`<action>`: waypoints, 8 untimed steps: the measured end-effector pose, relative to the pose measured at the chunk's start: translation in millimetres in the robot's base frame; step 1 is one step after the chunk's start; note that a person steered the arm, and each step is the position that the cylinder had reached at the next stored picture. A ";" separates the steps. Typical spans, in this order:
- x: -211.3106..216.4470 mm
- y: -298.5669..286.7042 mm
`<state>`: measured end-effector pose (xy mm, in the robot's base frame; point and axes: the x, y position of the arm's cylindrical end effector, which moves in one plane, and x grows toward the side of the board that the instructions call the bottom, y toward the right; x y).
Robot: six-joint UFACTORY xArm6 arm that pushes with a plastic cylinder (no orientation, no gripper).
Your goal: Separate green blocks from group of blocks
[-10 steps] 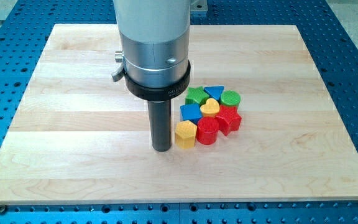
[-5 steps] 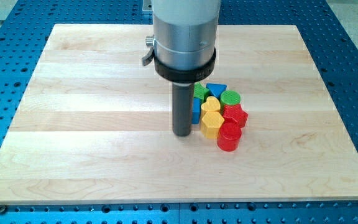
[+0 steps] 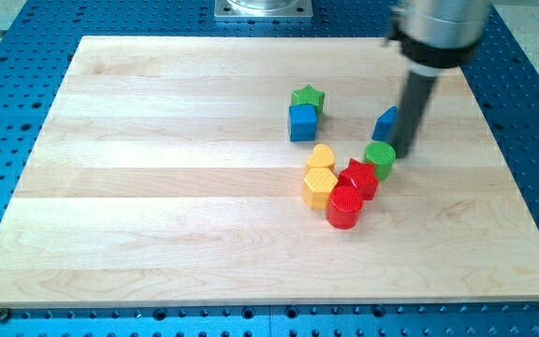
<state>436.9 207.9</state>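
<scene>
My tip (image 3: 405,149) stands at the view's right, just right of the green cylinder (image 3: 379,158) and in front of the blue triangle (image 3: 386,123), which it partly hides. The green cylinder touches the red star block (image 3: 357,178). A green star block (image 3: 307,98) sits apart at the upper middle, touching the blue cube (image 3: 302,123) below it. The yellow heart (image 3: 321,156), yellow hexagon (image 3: 319,187) and red cylinder (image 3: 343,206) cluster with the red star.
The blocks lie on a light wooden board (image 3: 157,187) set on a blue perforated table (image 3: 531,84). The arm's grey body (image 3: 438,28) hangs over the board's upper right corner.
My tip has swept from the cluster's left to its right. The green star and blue cube moved up, the blue triangle moved right, and the green cylinder shifted right and down.
</scene>
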 end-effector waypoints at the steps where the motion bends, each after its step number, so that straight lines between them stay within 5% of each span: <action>1: 38.3 7.0; 3: 25.8 -46.5; 4: 57.4 -59.1; 6: -8.7 -114.9; 8: -47.6 -106.6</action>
